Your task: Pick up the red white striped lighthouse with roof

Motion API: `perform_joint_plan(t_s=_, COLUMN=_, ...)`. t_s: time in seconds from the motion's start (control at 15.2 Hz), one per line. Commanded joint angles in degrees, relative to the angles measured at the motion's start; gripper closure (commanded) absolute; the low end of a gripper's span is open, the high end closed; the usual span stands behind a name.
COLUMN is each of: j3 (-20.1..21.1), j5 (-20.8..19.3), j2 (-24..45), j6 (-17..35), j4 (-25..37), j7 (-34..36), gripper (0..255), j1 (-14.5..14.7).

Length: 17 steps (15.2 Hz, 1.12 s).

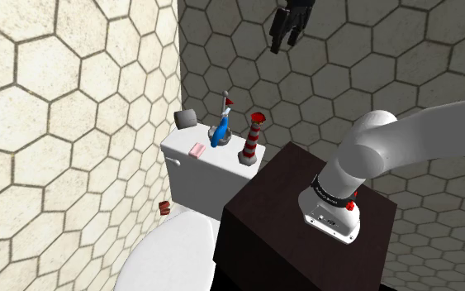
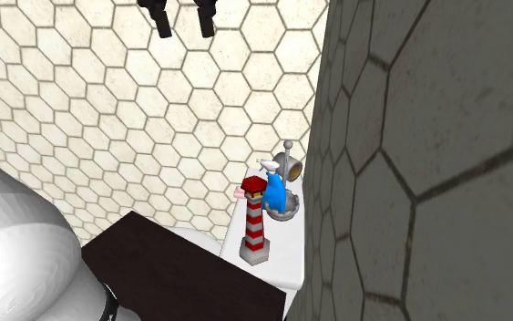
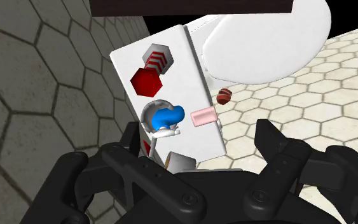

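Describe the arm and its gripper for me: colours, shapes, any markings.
The arm is glossy white and built of thick, rounded, tube-like links. A dark band with small white lettering rings its lowest joint, and the white collar beneath it carries small red marks. The gripper is all black, with two chunky fingers and round screw recesses in its body.

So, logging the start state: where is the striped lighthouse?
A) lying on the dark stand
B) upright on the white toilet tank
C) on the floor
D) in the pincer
B: the lighthouse stands upright on the tank lid, the open pincer high above it.
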Motion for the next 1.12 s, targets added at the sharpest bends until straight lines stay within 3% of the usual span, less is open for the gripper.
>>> perform_joint_plan(t_s=0.0, j3=0.0, j5=0.0, j2=0.0, j6=0.0, j4=0.0, j7=0.0, gripper=0, j1=0.0)
perform_joint_plan(t_s=0.53, j3=3.2, j5=-4.2, j2=-1.7, j6=17.8, j4=-17.1, j7=7.1, gripper=0, j1=-3.0)
perform_joint_plan(t_s=1.06, j3=7.1, j5=-10.7, j2=4.3, j6=37.8, j4=-29.1, j7=16.7, gripper=0, j1=-8.6)
